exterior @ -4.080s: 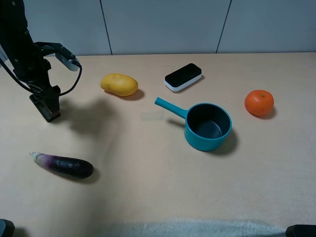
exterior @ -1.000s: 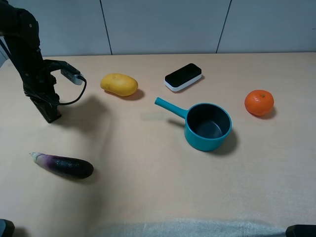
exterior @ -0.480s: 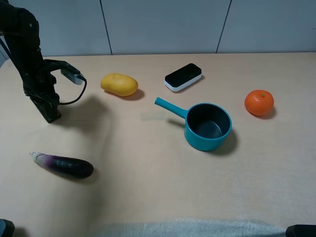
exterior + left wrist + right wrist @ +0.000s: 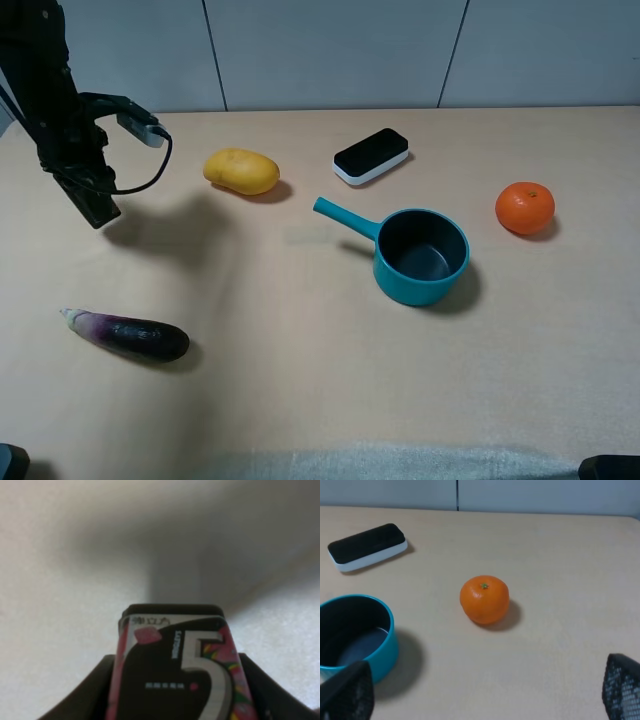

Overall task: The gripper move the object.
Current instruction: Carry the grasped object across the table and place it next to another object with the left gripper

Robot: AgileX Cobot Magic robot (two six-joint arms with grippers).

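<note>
- Nearest you, at 8 o'clock on the worktop [image 4: 300, 400], a purple aubergine [image 4: 125, 335] lies alone, well apart from everything else.
- The right pincer [image 4: 482, 695] is spread wide with nothing between its 2 tips. It is idle, and its wrist view looks out over the orange [image 4: 484, 600].
- Just right of centre, at 3 o'clock, sits the teal saucepan [image 4: 420, 255], its handle pointing toward 10 o'clock. The orange is beyond it at 2 o'clock.
- At 10 o'clock, the left pincer [image 4: 93, 200] is clamped on the object [image 4: 172, 670], the small black box with a "5" on its label. The box is held between the 2 dark fingers.
- The shadow falls on the worktop apart from the pincer tip, so I judge the box is off the surface and the carry step is under way.
- Farthest off, the yellow fruit [image 4: 241, 171] lies at 11 o'clock and the black-and-white device [image 4: 371, 155] at 12 o'clock.
- The task names no drop spot. For the next move, keep the grip firm, steer clear of the yellow fruit, lower until the box rests flat, then release.
</note>
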